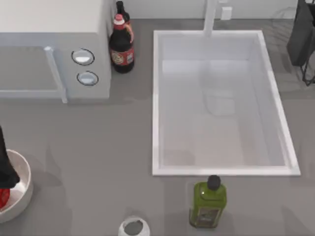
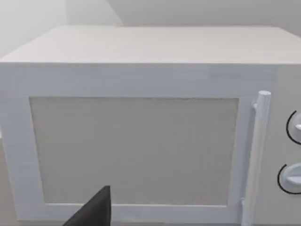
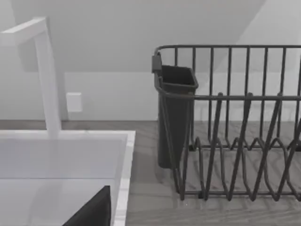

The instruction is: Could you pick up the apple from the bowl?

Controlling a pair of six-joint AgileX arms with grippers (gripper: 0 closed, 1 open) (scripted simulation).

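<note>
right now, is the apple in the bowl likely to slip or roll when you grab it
Probably yes. The apple looks glossy and rounded, so it may slip between flat fingers. It lies against the curved wall of the bowl, so a nudge could roll it along the wall. It looks small and solid, likely light. The left arm partly covers it.

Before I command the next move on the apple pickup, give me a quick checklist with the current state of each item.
1. Apple located: ok, a red patch at the top view's left edge, partly hidden by the dark left arm.
2. Apple in bowl: ok, it sits inside the off-white rim.
3. Left gripper over the bowl: ok, the arm hangs above it.
4. Left gripper's grip on the apple: none, its wrist view shows no apple.
5. Neighbours clear of the bowl: ok, the small white jar and green bottle stand well to its right.
6. Right arm parked: ok, its wrist view faces the dish rack.
</note>
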